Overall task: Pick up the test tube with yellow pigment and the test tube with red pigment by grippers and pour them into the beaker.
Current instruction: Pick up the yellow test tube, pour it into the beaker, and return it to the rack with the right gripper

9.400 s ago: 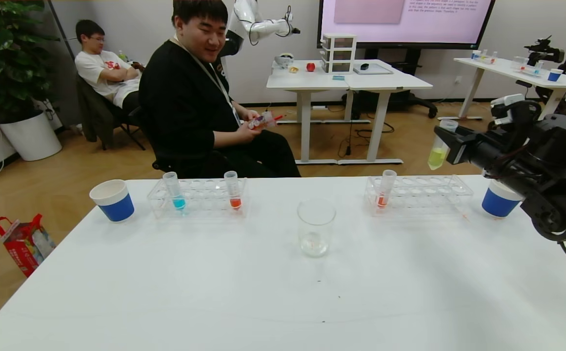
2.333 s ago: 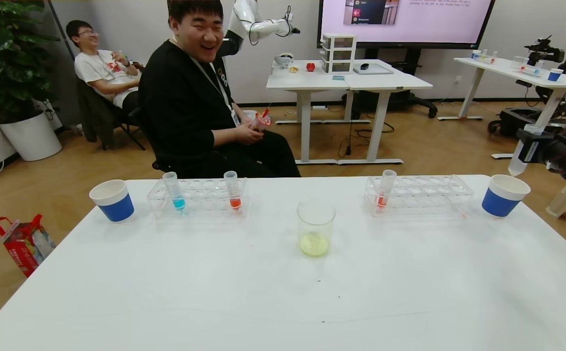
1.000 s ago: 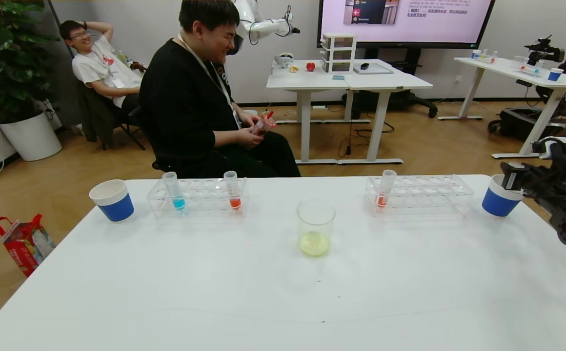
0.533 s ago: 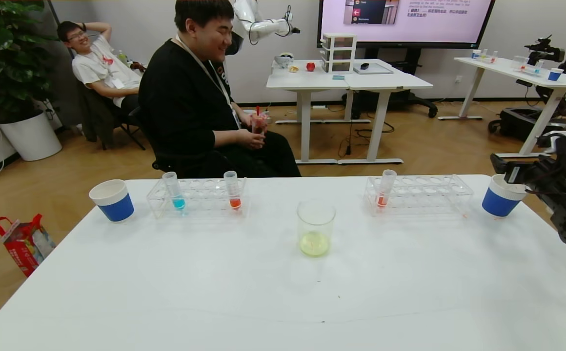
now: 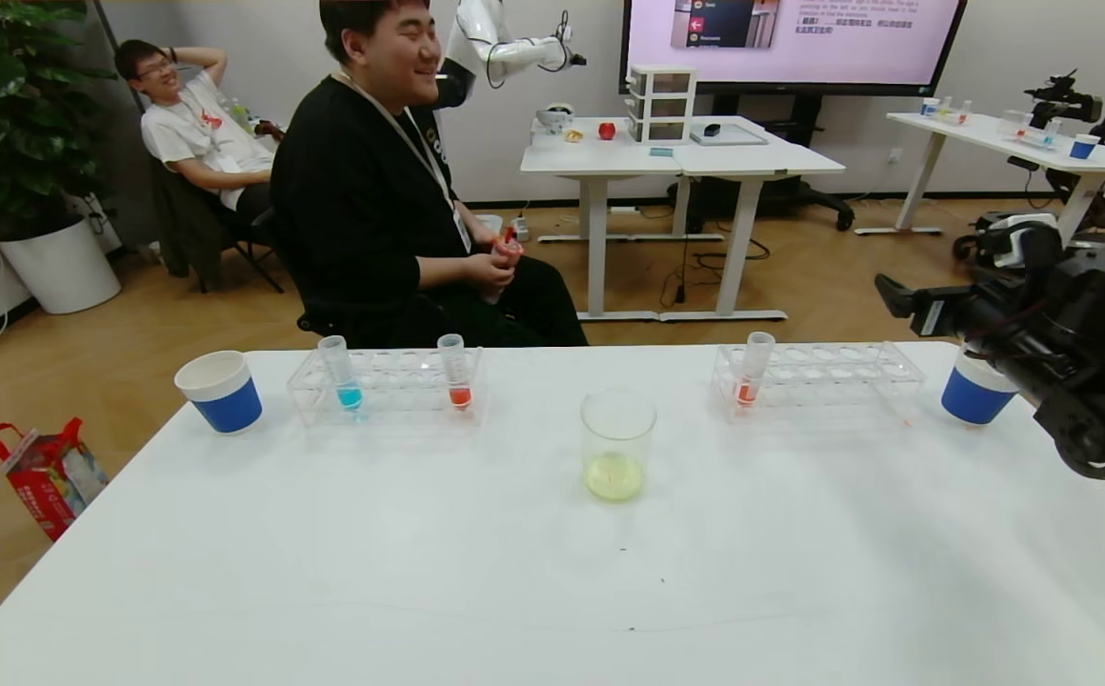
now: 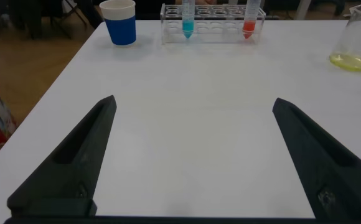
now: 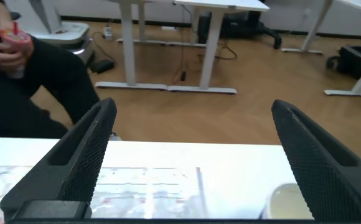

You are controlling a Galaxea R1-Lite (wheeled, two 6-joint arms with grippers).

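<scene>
One slim clear plastic test tube of red-orange liquid point(image 5: 751, 375) looks light and slippery, best gripped below its rim; right gripper point(image 5: 900, 297) jaws wide, empty.

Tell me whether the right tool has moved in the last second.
Yes. The right tool shifted left and is now near the right blue cup.

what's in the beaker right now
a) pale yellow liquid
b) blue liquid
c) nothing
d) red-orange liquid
a: the beaker at the table's middle holds a shallow pale yellow layer at its bottom, also seen in the left wrist view; the blue tube and red-orange tubes are in the racks.
</scene>
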